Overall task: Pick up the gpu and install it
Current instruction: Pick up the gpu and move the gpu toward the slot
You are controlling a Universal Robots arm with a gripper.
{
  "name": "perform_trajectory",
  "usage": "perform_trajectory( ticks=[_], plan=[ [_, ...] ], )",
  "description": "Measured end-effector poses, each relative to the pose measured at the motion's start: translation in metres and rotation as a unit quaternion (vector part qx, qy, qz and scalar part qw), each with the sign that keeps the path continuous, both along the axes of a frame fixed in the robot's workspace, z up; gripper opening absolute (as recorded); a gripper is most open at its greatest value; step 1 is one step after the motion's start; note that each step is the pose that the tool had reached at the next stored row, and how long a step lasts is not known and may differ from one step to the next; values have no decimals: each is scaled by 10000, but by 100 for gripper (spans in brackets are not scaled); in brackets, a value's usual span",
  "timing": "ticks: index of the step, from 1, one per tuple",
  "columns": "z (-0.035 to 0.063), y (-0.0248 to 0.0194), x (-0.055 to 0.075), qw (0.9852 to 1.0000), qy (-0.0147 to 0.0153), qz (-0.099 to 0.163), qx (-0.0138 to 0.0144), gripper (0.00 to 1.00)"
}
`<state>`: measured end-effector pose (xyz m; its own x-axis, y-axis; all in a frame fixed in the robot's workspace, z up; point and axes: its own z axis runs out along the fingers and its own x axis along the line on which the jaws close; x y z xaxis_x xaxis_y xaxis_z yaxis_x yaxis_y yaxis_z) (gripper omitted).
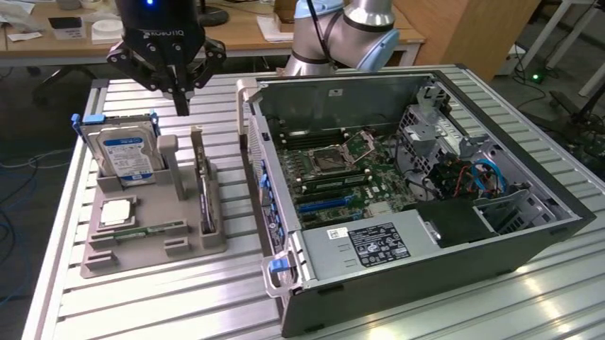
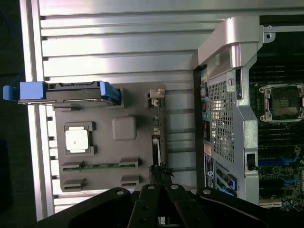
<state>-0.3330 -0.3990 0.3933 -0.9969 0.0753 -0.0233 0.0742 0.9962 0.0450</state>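
The gpu (image 1: 200, 190) stands on edge in a slot of the grey holder (image 1: 142, 251), a thin dark card with a pale bracket at its far end. In the wrist view the gpu (image 2: 156, 142) appears edge-on, running along one side of the holder (image 2: 124, 128). My gripper (image 1: 181, 105) hangs above the card, shut with nothing between its fingers. In the wrist view the gripper (image 2: 160, 172) has its closed tips over one end of the card.
The open computer case (image 1: 406, 276) lies to the exterior view's right of the holder, with motherboard (image 1: 331, 170) and blue slots (image 1: 326, 205) exposed. The holder also carries a blue-labelled hard drive (image 1: 127, 156), a processor (image 1: 115, 211) and a memory stick (image 1: 142, 231).
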Motion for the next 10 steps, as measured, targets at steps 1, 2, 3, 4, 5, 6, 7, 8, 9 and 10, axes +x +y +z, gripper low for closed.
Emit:
perform_trajectory(
  ticks=[1,2,3,4,5,6,7,8,9,10],
  plan=[
    [0,0,0,10000,0,0,0,10],
    [0,0,0,10000,0,0,0,10],
    [0,0,0,10000,0,0,0,10],
    [0,0,0,10000,0,0,0,10],
    [0,0,0,10000,0,0,0,10],
    [0,0,0,10000,0,0,0,11],
    [0,0,0,10000,0,0,0,11],
    [0,0,0,10000,0,0,0,17],
    [0,0,0,10000,0,0,0,23],
    [0,0,0,10000,0,0,0,29]
  ],
)
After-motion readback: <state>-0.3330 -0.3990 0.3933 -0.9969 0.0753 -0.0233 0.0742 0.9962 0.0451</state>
